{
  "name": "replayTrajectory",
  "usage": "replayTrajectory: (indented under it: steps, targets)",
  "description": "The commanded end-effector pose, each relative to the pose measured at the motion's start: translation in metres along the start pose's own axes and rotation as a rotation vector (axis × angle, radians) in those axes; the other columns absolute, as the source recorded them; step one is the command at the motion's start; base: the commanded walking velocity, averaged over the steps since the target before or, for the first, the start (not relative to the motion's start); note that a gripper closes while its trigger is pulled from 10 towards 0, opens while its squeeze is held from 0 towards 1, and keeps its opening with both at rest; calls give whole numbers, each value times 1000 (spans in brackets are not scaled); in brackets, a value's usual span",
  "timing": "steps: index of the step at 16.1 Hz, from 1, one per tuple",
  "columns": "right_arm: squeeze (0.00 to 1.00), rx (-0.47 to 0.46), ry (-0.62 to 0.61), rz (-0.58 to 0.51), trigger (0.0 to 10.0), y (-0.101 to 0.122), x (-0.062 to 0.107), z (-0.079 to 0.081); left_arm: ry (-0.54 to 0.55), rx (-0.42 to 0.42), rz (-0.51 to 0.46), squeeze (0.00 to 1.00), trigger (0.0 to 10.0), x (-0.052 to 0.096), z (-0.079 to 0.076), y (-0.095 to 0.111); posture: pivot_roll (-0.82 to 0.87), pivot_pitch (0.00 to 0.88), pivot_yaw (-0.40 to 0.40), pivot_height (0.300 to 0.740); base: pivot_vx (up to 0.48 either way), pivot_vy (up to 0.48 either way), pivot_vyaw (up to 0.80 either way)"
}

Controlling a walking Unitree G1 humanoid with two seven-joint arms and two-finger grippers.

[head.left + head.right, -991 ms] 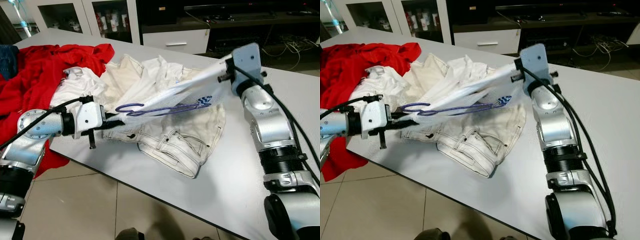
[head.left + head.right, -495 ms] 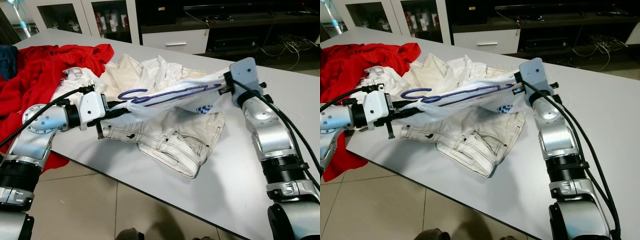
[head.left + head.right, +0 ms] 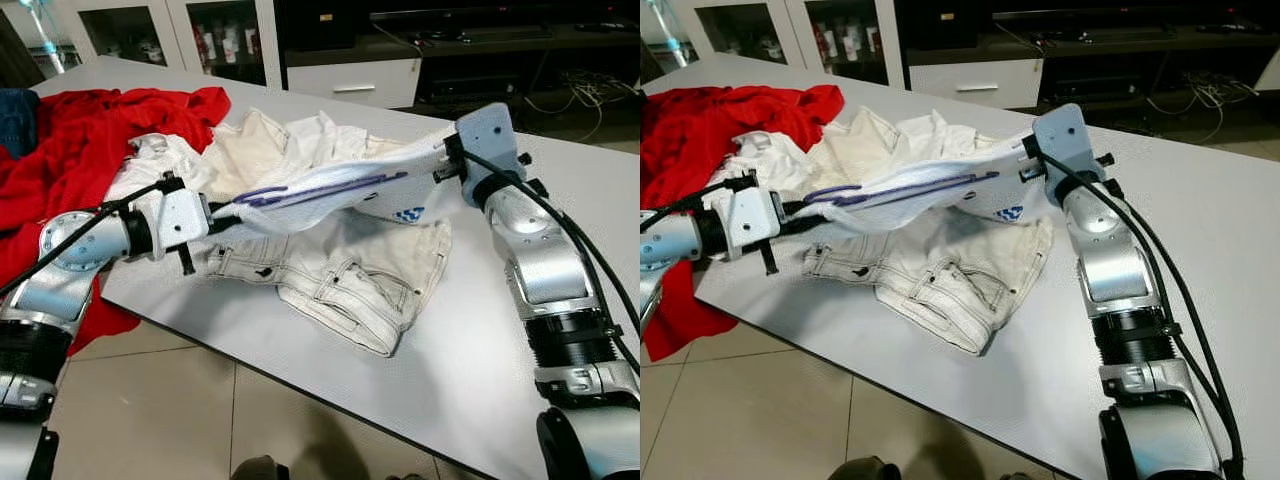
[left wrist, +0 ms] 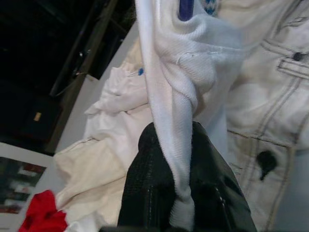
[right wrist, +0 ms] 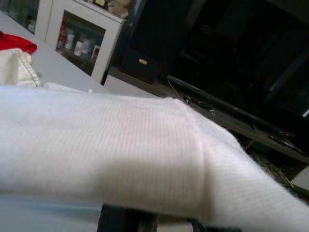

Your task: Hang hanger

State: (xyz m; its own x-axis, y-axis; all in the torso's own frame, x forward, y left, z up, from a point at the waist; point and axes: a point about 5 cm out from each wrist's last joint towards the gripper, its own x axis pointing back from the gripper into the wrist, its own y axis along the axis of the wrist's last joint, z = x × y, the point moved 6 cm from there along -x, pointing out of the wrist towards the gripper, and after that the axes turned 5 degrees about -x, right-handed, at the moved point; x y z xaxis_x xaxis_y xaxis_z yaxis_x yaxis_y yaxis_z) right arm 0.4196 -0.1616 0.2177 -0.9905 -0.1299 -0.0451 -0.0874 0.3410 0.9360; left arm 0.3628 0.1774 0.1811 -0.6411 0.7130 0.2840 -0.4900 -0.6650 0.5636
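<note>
Since a second ago the white garment (image 3: pixel 330 190) has stayed stretched between the two arms, and the purple hanger (image 3: pixel 320 188) inside it now lies nearly level; the left pincer (image 3: pixel 222 218) is clamped on one end of the garment, the cloth twisted between its black fingers (image 4: pixel 154 193) in the left wrist view; the right pincer (image 3: pixel 440 170) meets the other end, though whether it is closed I cannot tell, since cloth covers it; the hanger runs inside the fabric between the two pincers, raised above the pale jeans (image 3: pixel 340 275) near the tabletop's (image 3: pixel 470 360) front edge; red cloth (image 3: pixel 70 150) is heaped toward the left edge.
</note>
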Motion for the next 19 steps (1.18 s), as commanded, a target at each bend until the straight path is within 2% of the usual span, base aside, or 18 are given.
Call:
replayTrajectory:
  steps: [1, 2, 3, 5, 8, 11, 12, 14, 17, 19]
  targets:
    - [0, 14, 6, 14, 10000, -2, 3, -2, 25, -29, 14, 0, 10000, 1, 8, 0, 160, 5, 44, 740, 0, 0, 0]
    - [0, 22, 36, 21, 10000, -3, 5, 3, 54, -48, 27, 0, 10000, 0, 14, -1, 159, 5, 46, 740, 0, 0, 0]
    - [0, 35, 98, 25, 10000, -3, 8, 14, 98, -75, 40, 0, 10000, -2, 23, -1, 159, 5, 46, 740, 0, 0, 0]
    - [0, 45, 159, 25, 10000, 0, 12, 28, 122, -80, 38, 0, 10000, -6, 28, 1, 158, 3, 48, 740, 0, 0, 0]
    - [0, 40, 219, -42, 10000, 28, 16, 45, 96, -93, 88, 0, 10000, -16, 21, -7, 159, 1, 52, 740, 0, 0, 0]
    - [0, 27, 288, -104, 10000, 50, 22, 71, 92, -60, 79, 0, 10000, -32, 13, -5, 157, 0, 51, 740, 0, 0, 0]
    - [0, 8, 289, -112, 10000, 53, 23, 73, 92, -50, 74, 0, 10000, -35, 12, -4, 155, 0, 50, 740, 0, 0, 0]
    - [0, -3, 301, -110, 10000, 54, 24, 77, 104, -50, 74, 0, 10000, -38, 14, -3, 155, 0, 50, 740, 0, 0, 0]
    - [0, -5, 372, -105, 10000, 54, 32, 103, 149, -51, 53, 0, 10000, -44, 24, 4, 154, 0, 51, 740, 0, 0, 0]
    - [0, -46, 363, -137, 10000, 66, 31, 108, 157, -53, 50, 0, 10000, -47, 27, 5, 154, 0, 51, 740, 0, 0, 0]
